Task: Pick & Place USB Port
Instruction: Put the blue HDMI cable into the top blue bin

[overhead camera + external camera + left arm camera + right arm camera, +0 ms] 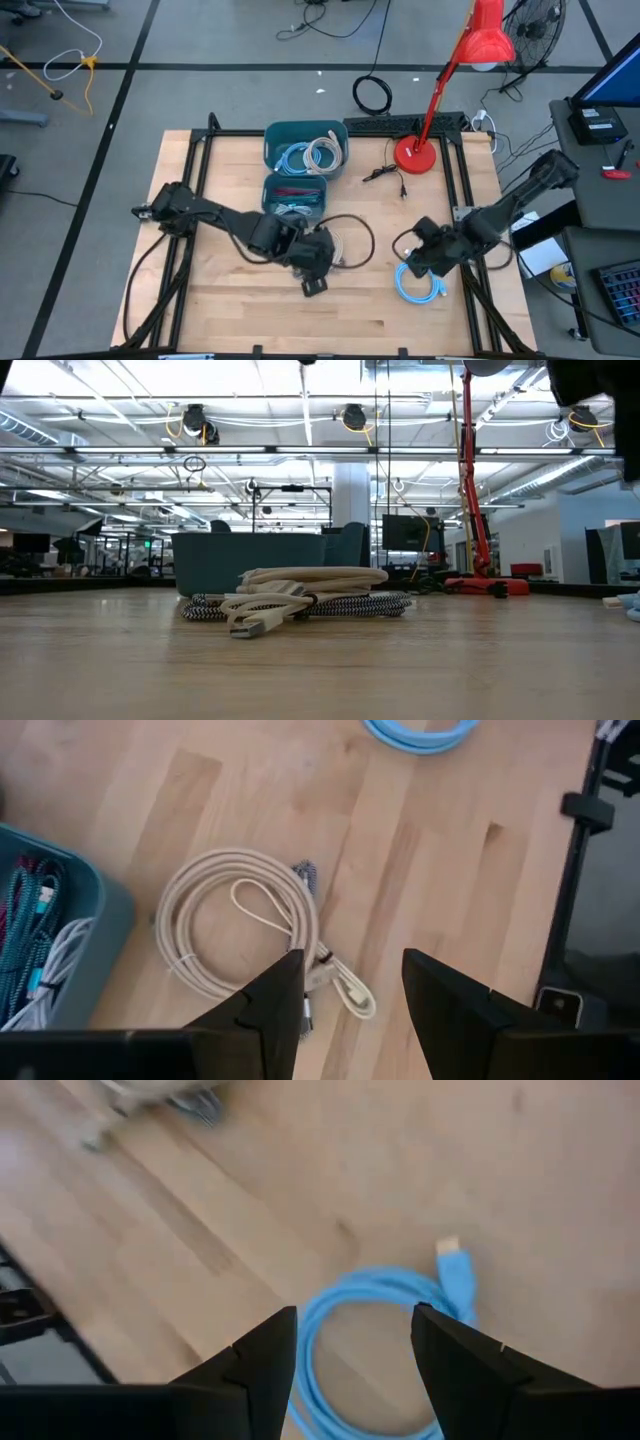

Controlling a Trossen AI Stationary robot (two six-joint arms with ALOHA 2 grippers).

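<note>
The left gripper point(345, 995) hangs over the beige USB cable point(240, 925), jaws apart with nothing between them. That cable lies coiled on the tabletop point(240, 310), just beside the teal bin point(294, 192) that already holds other cords. It looks light and limp, so a loose loop would likely sag and slide; the bunched part of the coil near its plug point(352, 997) seems the firmest hold. Farther right, the right gripper point(352, 1355) hovers with jaws open and empty above the blue cable point(395, 1325), equally soft, best taken across its stacked loops.
</note>
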